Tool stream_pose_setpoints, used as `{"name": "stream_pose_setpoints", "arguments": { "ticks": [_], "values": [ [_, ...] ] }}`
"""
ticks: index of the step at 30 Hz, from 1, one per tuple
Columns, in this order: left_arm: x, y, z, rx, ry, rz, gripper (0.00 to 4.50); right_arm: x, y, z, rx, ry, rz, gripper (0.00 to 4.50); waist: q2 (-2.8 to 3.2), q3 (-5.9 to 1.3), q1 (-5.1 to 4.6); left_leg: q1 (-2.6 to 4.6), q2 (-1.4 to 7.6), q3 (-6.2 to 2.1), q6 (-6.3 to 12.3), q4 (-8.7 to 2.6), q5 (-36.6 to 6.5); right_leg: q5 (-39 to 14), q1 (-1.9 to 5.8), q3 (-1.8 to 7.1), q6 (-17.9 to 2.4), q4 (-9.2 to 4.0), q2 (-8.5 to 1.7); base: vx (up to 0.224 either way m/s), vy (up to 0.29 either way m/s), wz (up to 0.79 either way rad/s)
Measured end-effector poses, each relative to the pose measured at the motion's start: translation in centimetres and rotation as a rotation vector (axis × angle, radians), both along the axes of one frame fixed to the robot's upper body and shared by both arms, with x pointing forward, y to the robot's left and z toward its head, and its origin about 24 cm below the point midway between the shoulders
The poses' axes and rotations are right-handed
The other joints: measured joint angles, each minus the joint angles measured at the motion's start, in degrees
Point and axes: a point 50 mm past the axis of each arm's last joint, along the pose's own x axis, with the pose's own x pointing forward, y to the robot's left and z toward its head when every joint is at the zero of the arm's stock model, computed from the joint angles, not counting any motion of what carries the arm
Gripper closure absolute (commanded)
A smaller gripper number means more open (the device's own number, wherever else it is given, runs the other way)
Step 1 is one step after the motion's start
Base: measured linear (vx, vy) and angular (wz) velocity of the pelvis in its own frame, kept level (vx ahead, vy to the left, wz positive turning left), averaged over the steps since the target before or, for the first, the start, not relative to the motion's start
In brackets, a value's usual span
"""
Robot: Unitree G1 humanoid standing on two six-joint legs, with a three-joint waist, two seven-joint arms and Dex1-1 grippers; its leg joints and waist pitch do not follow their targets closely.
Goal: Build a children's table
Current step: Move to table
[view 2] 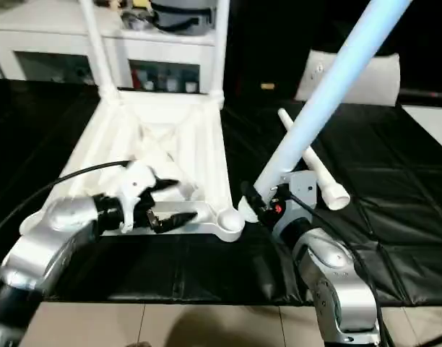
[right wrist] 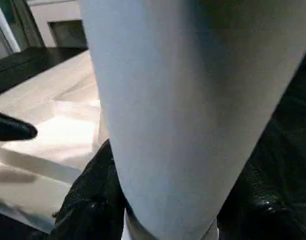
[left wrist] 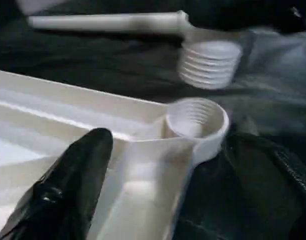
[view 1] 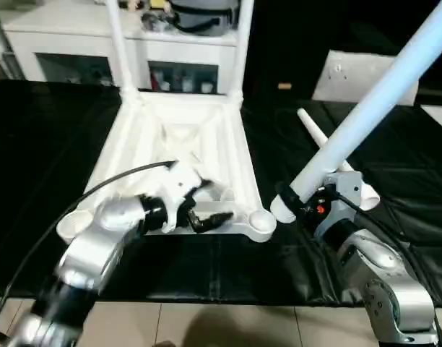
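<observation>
Two grippers work at the near edge of the upturned tabletop [view 1: 179, 155]. One, the right gripper [view 1: 299, 202], is clamped on the thick lower part of a long white leg [view 1: 373, 101], which slants up and away toward the far right. That leg's threaded end [left wrist: 209, 64] hangs just beside the near right corner socket [view 1: 260, 217] of the tabletop, close to it but not inside. From the left wrist the ribbed end shows above and a little past the socket's open mouth [left wrist: 197, 119], with a gap between them.

On the other side, the left gripper [view 1: 206, 208] reaches across the near rim of the tabletop, its black fingers [left wrist: 68, 185] spread, one lying over the rim and one just inside it; they hold nothing. It sits between the two near corner sockets, nearer the right one.

Lying underside up on the black padded mat [view 1: 48, 144], the tabletop shows its diagonal ribs. Its two far corners each carry a leg standing upright [view 1: 116, 43], [view 1: 243, 43]. The near left socket [view 1: 75, 224] is open, partly behind the left forearm. A fourth leg [view 2: 309, 159] lies flat on the mat past the right gripper, off the tabletop's right edge, its wide end toward the near side.

Beyond the mat stands a white shelf unit [view 1: 69, 43] with small items in its compartments, too small to tell apart.
</observation>
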Motion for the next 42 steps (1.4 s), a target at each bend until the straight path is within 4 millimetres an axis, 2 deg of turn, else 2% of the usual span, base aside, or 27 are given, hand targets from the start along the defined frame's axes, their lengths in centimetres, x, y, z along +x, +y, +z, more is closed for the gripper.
{"name": "stream_pose_setpoints", "arguments": {
  "ticks": [3,4,9,10,14,21,29,31,42],
  "values": [
    [0.6,-0.6,-0.5,0.039,0.026,-0.077,0.76,0.0,-0.2,-0.3,-0.003,0.01,0.005,2.59,0.03,0.0,0.31,-0.34,0.16,0.38,0.14,-0.09,0.1,0.0,-0.55,0.13,0.0,0.06,0.0,0.0,0.0,0.0],
    [0.7,-0.7,-0.5,0.042,0.028,-0.086,0.93,0.0,-0.2,-0.4,-0.003,0.013,0.003,2.59,0.09,0.01,0.36,-0.35,0.21,0.49,0.15,-0.1,0.1,0.0,-0.59,0.15,0.0,0.07,0.0,0.0,0.0,0.0],
    [1.1,-0.9,-1.3,0.096,0.06,-0.126,1.17,0.0,-0.3,-0.1,-0.017,-0.027,-0.007,2.59,0.37,0.06,0.47,-0.17,0.31,0.86,0.15,-0.18,0.1,0.1,-0.62,0.4,0.0,0.06,0.02,0.0,0.0,0.0],
    [1.1,-1.0,-1.5,0.102,0.071,-0.13,1.36,-0.1,-0.3,-0.3,-0.018,-0.024,-0.009,2.59,0.42,0.07,0.46,-0.13,0.32,0.91,0.15,-0.18,0.1,0.1,-0.61,0.44,-0.1,0.06,0.02,0.0,0.0,0.0],
    [1.5,-0.7,-2.2,0.138,0.108,-0.12,1.59,-0.4,-0.3,-0.6,-0.015,-0.012,-0.007,2.59,0.98,0.35,0.49,-0.1,0.35,1.04,0.15,-0.18,0.1,0.2,-0.62,0.53,-0.3,0.07,0.02,0.0,0.0,0.0],
    [2.6,-0.5,-2.3,0.177,0.119,-0.109,2.15,-0.4,-0.3,-0.7,-0.007,-0.004,-0.004,2.59,1.41,0.41,1.25,-0.08,0.41,1.21,0.16,-0.18,0.1,0.3,-0.66,0.62,-0.4,0.05,0.02,0.0,0.0,0.0],
    [3.0,-0.3,-2.4,0.191,0.147,-0.142,2.6,-1.0,0.2,-0.8,-0.007,0.0,0.022,2.59,1.52,0.45,1.7,-0.11,0.47,1.32,0.17,-0.2,0.1,0.3,-0.72,0.67,-0.4,0.02,0.02,0.0,0.0,0.0],
    [2.9,-0.4,-2.3,0.194,0.144,-0.166,2.89,-1.1,0.3,-0.8,-0.006,0.0,0.028,2.59,1.53,0.45,1.69,-0.1,0.47,1.33,0.16,-0.2,0.1,0.3,-0.72,0.68,-0.4,0.02,0.02,0.0,0.0,0.0],
    [3.0,-0.8,-2.4,0.215,0.142,-0.227,3.83,-1.1,0.4,-0.7,-0.006,-0.001,0.033,2.59,1.66,0.48,1.69,-0.09,0.48,1.37,0.16,-0.34,0.1,0.3,-0.78,0.71,-0.4,-0.01,0.02,0.0,0.0,0.0]
  ]
}}
